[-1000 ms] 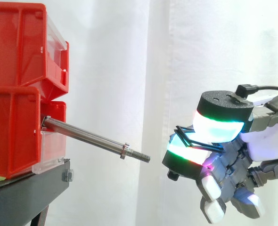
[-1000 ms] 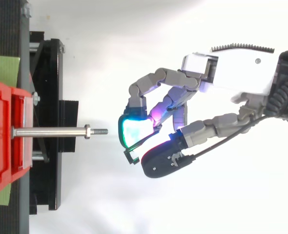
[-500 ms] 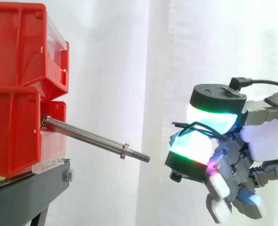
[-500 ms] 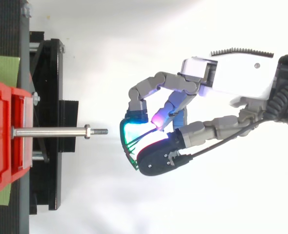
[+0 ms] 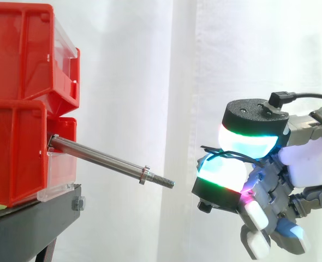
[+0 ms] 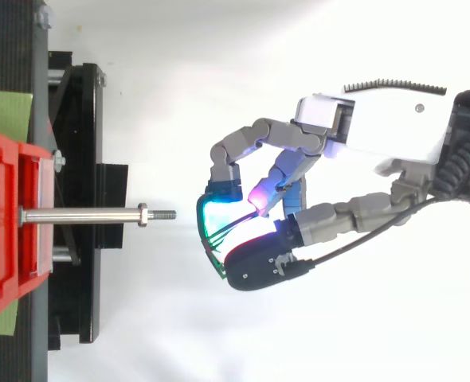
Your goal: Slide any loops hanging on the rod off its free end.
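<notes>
White curtain (image 5: 150,82) hangs behind the whole setup. At the right of the side view the hand (image 5: 307,164) has its fingers curled, and two glowing pads (image 5: 247,143) are pressed toward each other, one above the other, pinching a thin dark loop (image 6: 223,231) between them. Strands of the loop cross the gap between these pads and stick out a little on the left side. The other fingers are folded below, their tips glowing white, magenta and blue.

Left of the hand, and clear of it, is the threaded free end of the steel rod (image 5: 101,158). The loop is off the rod, just beyond its tip. The rod slopes down toward the right, bare along its length, with a small collar (image 5: 144,174) near the threads. Its far-left end is fixed at the front of the lower red bin (image 5: 13,147). A second red bin (image 5: 19,49) is stacked on top, and both rest on the black stand (image 5: 30,224).
</notes>
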### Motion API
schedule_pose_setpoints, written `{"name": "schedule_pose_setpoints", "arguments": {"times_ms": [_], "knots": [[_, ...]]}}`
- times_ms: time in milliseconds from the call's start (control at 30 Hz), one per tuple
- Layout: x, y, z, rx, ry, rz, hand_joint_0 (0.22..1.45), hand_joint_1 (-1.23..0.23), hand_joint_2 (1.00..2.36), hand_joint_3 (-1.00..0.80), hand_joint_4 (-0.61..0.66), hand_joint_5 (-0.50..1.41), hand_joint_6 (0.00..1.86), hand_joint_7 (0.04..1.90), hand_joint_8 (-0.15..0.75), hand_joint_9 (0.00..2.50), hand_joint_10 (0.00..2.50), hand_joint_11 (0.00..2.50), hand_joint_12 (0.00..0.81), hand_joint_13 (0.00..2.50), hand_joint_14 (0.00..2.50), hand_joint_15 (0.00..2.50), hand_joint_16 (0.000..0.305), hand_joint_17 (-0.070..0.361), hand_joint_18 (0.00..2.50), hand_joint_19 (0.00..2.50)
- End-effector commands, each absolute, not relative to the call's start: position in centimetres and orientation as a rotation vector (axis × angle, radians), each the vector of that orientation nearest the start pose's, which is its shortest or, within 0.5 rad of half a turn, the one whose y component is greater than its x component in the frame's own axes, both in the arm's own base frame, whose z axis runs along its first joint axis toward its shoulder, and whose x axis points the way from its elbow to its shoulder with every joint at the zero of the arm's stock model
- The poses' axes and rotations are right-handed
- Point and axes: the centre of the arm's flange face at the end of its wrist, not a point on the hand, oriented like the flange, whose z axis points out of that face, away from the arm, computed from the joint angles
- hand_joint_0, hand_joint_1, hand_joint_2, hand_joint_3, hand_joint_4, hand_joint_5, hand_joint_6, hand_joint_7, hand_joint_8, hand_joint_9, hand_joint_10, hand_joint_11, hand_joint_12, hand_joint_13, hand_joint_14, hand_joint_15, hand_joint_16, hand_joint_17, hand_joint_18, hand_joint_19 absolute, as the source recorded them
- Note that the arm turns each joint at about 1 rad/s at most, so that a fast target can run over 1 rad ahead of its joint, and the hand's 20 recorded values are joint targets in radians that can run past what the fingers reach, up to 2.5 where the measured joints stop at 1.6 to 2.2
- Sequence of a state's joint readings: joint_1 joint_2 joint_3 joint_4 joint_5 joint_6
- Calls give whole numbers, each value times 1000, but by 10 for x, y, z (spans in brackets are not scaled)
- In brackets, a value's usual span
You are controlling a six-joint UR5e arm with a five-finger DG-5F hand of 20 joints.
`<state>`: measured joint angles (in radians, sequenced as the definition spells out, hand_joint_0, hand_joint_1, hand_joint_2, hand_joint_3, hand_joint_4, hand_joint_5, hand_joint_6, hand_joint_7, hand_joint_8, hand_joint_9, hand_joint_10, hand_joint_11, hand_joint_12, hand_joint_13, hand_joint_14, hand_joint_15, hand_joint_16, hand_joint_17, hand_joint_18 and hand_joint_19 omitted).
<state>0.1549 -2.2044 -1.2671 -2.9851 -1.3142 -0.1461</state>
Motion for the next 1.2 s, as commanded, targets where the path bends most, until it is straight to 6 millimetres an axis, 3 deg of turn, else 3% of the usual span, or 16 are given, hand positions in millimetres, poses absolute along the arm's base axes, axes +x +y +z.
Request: {"name": "schedule_pose_setpoints", "arguments": {"times_ms": [0, 300, 600, 833, 967, 1167], "knots": [[716, -49, 263, 1239, 1350, 922, 590, -573, 1013, -346, 165, -120, 853, 1323, 318, 996, 15, 470, 369, 993, 12, 362, 57, 128, 1039, 824], [716, -49, 263, 1239, 1350, 922, 577, -534, 1021, -184, 136, -97, 830, 1285, 328, 1084, 13, 464, 373, 1042, 12, 371, 58, 130, 1061, 830], [716, -49, 263, 1239, 1349, 920, 575, -739, 1015, -34, 190, -150, 881, 1256, 374, 1010, 13, 535, 430, 1021, 11, 345, 70, 156, 1132, 756], [716, -49, 263, 1239, 1349, 920, 631, -788, 1015, -252, 166, -177, 890, 1227, 321, 908, 18, 558, 381, 927, 13, 360, 58, 130, 1010, 801], [716, -49, 263, 1239, 1349, 920, 618, -713, 1009, -403, 196, -156, 881, 1251, 327, 951, 15, 548, 377, 940, 14, 357, 56, 127, 1009, 799], [716, -49, 263, 1239, 1349, 920, 597, -562, 1007, -421, 184, -128, 866, 1287, 342, 1027, 17, 526, 372, 992, 12, 367, 56, 127, 1031, 826]]}}
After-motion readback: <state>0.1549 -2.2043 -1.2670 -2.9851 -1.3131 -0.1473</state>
